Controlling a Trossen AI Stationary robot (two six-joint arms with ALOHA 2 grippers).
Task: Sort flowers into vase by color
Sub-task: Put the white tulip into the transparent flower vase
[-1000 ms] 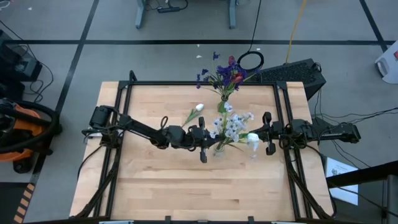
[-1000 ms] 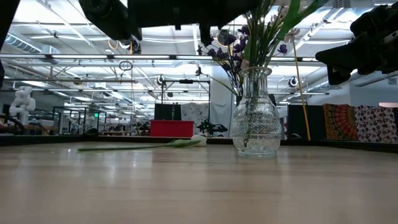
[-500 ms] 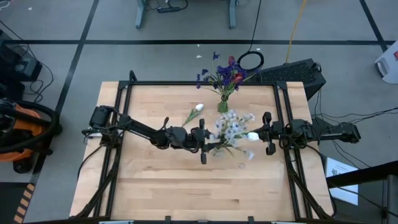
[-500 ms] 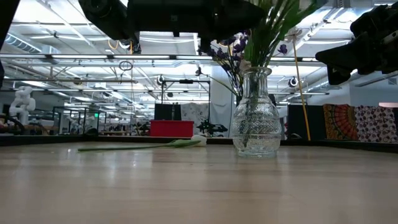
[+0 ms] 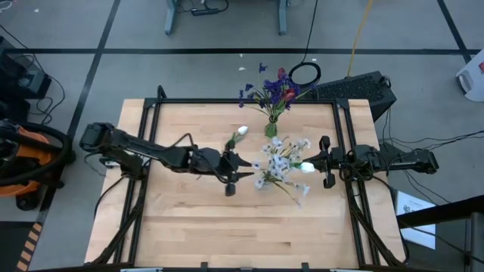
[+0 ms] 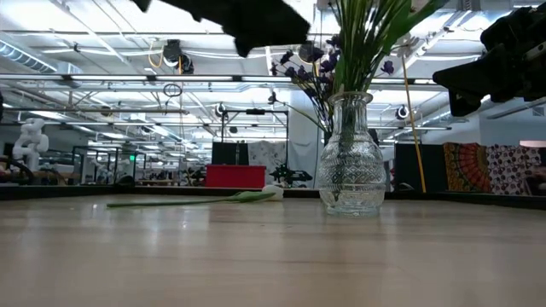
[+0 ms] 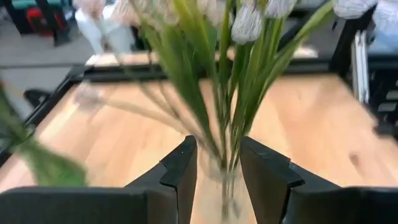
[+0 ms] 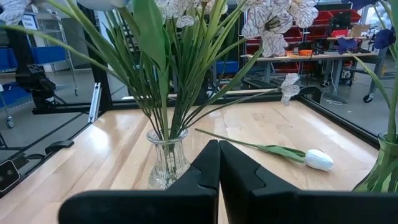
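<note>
A clear glass vase (image 6: 350, 162) stands mid-table holding white blossom sprays (image 5: 280, 157) on green stems. A second vase (image 5: 272, 127) at the far edge holds purple-blue sprays and a dark red bud (image 5: 274, 89). One white tulip (image 5: 236, 136) lies flat on the table between them, also seen in the right wrist view (image 8: 310, 158). My left gripper (image 7: 217, 146) is open just left of the white vase (image 7: 221, 180), touching nothing. My right gripper (image 8: 219, 149) is shut and empty, right of that vase (image 8: 166, 158).
A black frame rail (image 5: 227, 101) runs around the wooden tabletop. Bare wood lies toward the near edge (image 5: 249, 234). A black keyboard (image 5: 355, 89) and a ring (image 5: 305, 74) sit beyond the far right corner.
My left gripper has drawn back from the white vase toward the table's left edge, and its arm has swung out that way. The white sprays have shifted and now spread more toward the near right. The vase stays in place.
</note>
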